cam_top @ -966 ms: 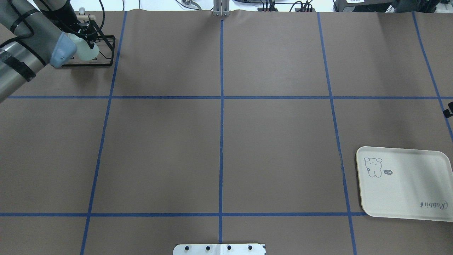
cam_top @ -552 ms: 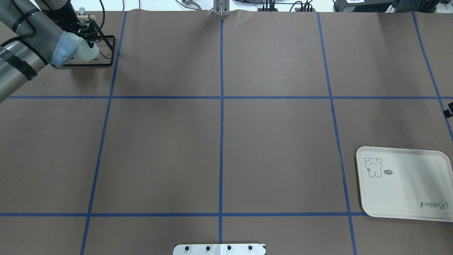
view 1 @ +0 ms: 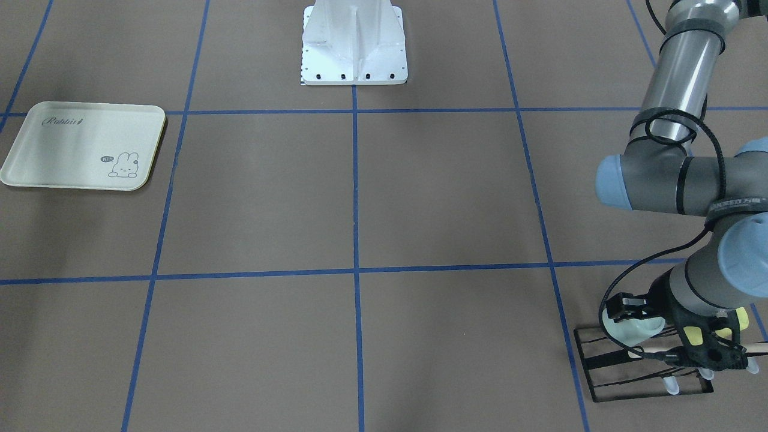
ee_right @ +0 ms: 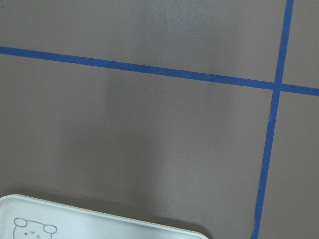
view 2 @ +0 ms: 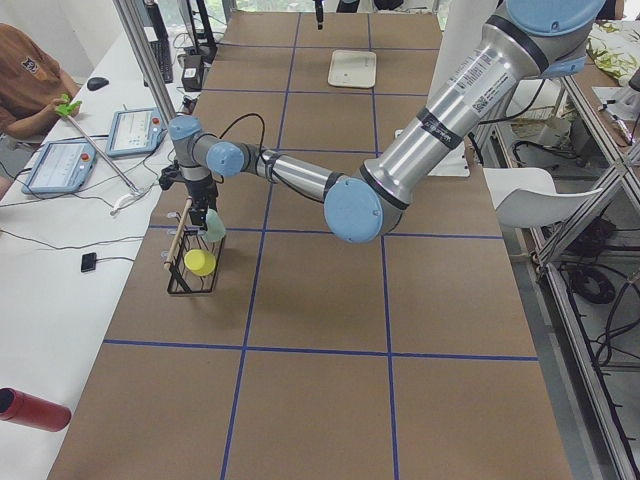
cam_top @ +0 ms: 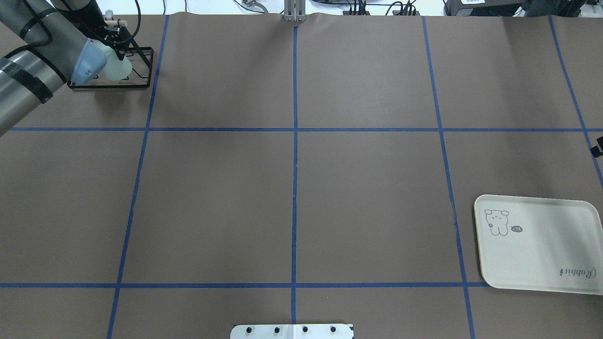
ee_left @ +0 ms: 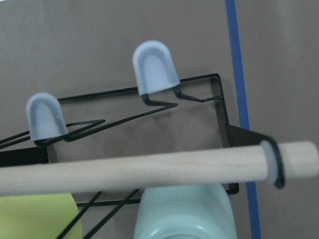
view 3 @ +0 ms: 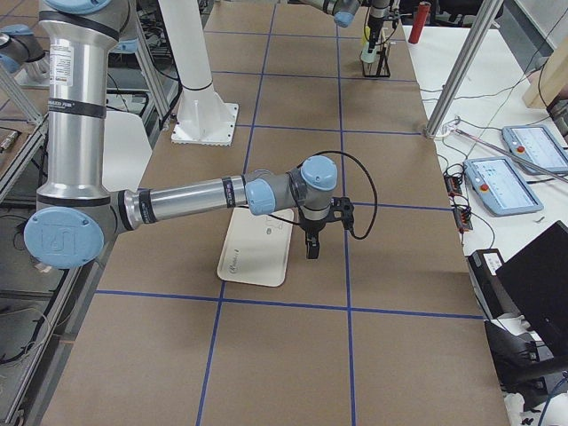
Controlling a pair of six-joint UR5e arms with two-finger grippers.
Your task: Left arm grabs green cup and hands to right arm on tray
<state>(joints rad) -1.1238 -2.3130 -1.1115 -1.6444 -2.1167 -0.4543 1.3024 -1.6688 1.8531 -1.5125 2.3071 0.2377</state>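
Observation:
The pale mint green cup [cam_top: 116,69] lies on its side in a black wire rack [cam_top: 141,66] at the far left corner. It also shows in the front view [view 1: 629,329] and the left wrist view [ee_left: 185,215]. The left arm's gripper [view 1: 699,354] is down at the rack right by the cup; its fingers are hidden, so I cannot tell their state or whether it holds the cup. The cream tray [cam_top: 537,245] lies bare at the near right. The right gripper [view 3: 312,248] hangs just beside the tray [view 3: 257,248]; it is empty, but I cannot tell whether it is open or closed.
A yellow-green cup [ee_left: 37,216] lies in the same rack beside the mint one. A wooden dowel [ee_left: 149,169] runs across the rack's top, over both cups. Blue tape lines grid the brown table. The robot's white base plate [view 1: 354,42] sits mid-table at the robot's edge.
The left arm's forearm and wrist have shifted slightly toward the far edge at the rack. The green cup has barely moved. The tray and right arm are unchanged.

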